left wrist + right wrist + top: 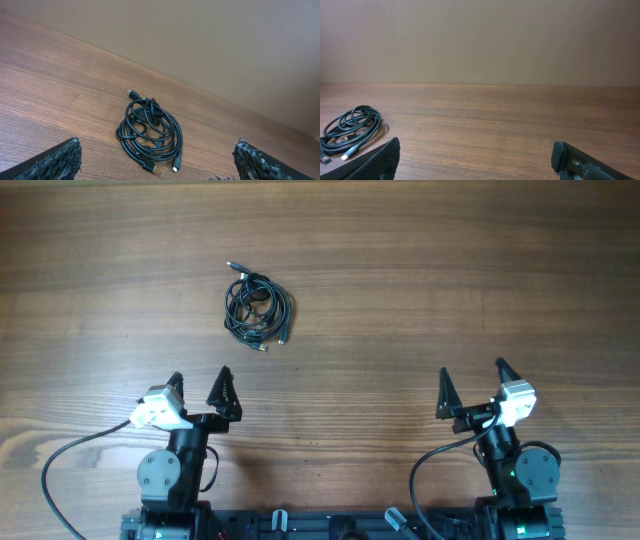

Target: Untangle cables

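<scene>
While cables [257,310] lie coiled on table [420,270], left gripper [200,374], right gripper [471,368] gape wide, apart from them.

Wood-grain tabletop [420,290] backed by a plain beige wall [480,40].
The brown surface shows horizontal grain streaks throughout; the matte wall meets its far edge in both wrist views.
</scene>
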